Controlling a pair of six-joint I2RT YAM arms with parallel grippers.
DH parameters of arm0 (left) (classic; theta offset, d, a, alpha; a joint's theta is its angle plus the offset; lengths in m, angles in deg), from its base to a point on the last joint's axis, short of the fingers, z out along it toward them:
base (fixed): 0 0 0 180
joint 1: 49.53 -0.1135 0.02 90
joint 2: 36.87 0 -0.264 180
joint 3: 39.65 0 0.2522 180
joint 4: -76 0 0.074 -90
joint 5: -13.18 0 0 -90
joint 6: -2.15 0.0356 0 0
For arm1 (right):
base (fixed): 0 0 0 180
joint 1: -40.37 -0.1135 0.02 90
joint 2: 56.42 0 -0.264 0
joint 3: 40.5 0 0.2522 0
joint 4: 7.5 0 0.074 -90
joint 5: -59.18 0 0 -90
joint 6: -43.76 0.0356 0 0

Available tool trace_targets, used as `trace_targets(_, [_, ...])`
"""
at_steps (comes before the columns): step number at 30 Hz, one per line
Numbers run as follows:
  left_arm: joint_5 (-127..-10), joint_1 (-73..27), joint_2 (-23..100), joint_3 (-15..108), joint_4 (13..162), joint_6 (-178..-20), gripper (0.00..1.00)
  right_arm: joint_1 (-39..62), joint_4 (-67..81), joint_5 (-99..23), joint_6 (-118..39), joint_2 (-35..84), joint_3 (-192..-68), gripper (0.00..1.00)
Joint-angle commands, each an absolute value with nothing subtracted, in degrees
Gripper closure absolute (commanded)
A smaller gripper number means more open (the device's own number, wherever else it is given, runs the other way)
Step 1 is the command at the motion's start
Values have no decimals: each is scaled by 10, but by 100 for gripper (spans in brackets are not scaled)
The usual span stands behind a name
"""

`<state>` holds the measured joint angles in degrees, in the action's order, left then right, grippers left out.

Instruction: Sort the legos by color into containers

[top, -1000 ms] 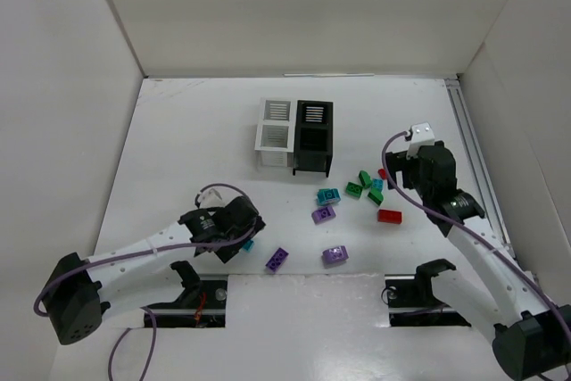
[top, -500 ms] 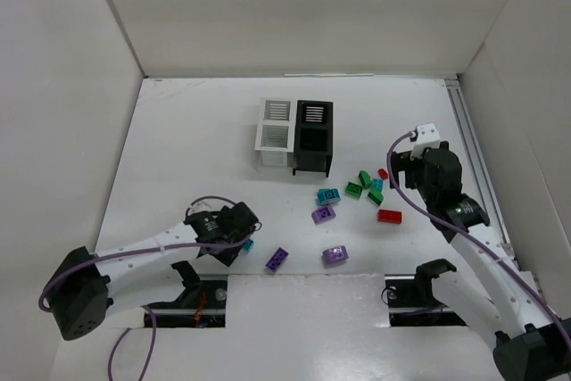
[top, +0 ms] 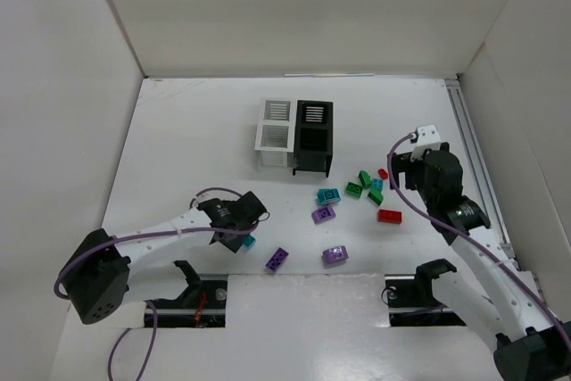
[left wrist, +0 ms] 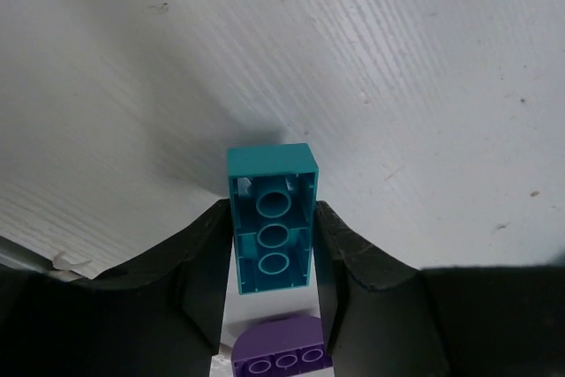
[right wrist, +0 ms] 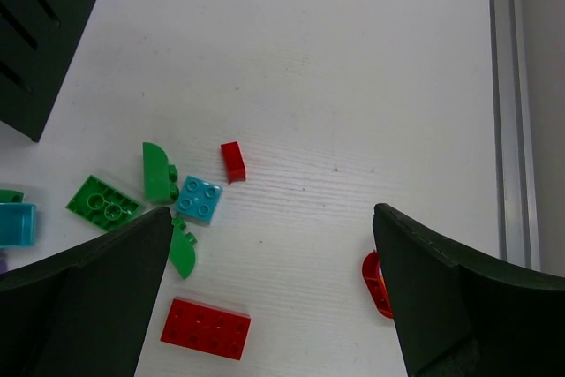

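Clamping a teal brick (left wrist: 269, 218) in the left end effector (left wrist: 271, 258) (right end effector (right wrist: 272, 218) splayed, bare), had barely started: saw ten-odd legos (top: 389, 215) loose on the bench (top: 196, 131).

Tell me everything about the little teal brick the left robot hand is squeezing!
The teal brick is a small, shiny plastic rectangle. Its hollow underside faces the wrist camera, showing three round tubes in a row. The left gripper presses its two long sides with black fingers, and its far end pokes out past them over the white table. Nothing else seems to touch it.
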<state>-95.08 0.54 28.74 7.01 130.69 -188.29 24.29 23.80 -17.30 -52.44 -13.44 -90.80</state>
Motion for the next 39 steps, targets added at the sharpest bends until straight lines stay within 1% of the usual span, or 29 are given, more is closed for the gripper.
trace_targets(1, [-974,2,275,102,1326,-1850,81,237,218,-168,-523,-141,-905,0])
trace_targets(2, [-980,2,275,110,1312,-1831,86,237,218,-168,-523,-141,-905,0])
trace_targets(4, [-980,2,275,121,1312,-1811,89,237,218,-162,-523,-141,-905,0])
trace_targets(5, [-997,8,275,133,1312,-1802,93,237,218,-162,-523,-141,-905,0])
trace_targets(8, [-1026,21,280,165,1334,-1795,97,237,218,-162,-523,-146,-905,0])
trace_targets(9, [-1058,29,287,193,1352,-1790,99,237,213,-169,-523,-146,-905,0])
trace_targets(11, [-1090,52,293,225,1373,-1790,99,237,202,-182,-528,-146,-905,0])
trace_targets(14, [-1152,52,298,279,1375,-1755,99,237,185,-195,-528,-146,-899,0])
trace_targets(16, [-1199,52,305,324,1344,-1679,99,237,185,-195,-534,-141,-899,0])
trace_targets(18, [-1229,52,316,358,1320,-1628,96,237,180,-195,-540,-141,-899,0])
trace_targets(20, [-1276,52,331,416,1284,-1545,94,237,180,-195,-540,-141,-899,0])
trace_targets(22, [-1276,11,342,451,1234,-1467,92,237,180,-195,-540,-135,-899,0])
trace_targets(23, [-1246,-6,342,462,1155,-1379,92,237,174,-195,-540,-135,-899,0])
trace_targets(26, [-1175,-74,374,474,1039,-1273,92,237,174,-183,-545,-120,-899,0])
trace_targets(27, [-1135,-89,400,482,994,-1234,92,237,174,-183,-545,-113,-899,0])
trace_targets(29, [-1103,-124,435,506,967,-1204,92,237,174,-177,-545,-105,-907,0])
trace_targets(30, [-1084,-132,475,536,949,-1189,92,237,174,-177,-551,-98,-912,0])
trace_targets(32, [-1084,-144,517,567,933,-1142,92,237,174,-172,-551,-93,-912,0])
trace_targets(34, [-1049,-152,585,629,933,-1117,92,237,174,-172,-556,-88,-912,0])
trace_targets(36, [-1042,-168,629,671,933,-1100,92,237,169,-172,-556,-76,-912,0])
trace_targets(37, [-1042,-168,672,717,954,-1100,92,237,169,-172,-562,-76,-912,0])
trace_targets(39, [-1055,-181,710,759,974,-1100,96,237,169,-172,-562,-62,-917,0])
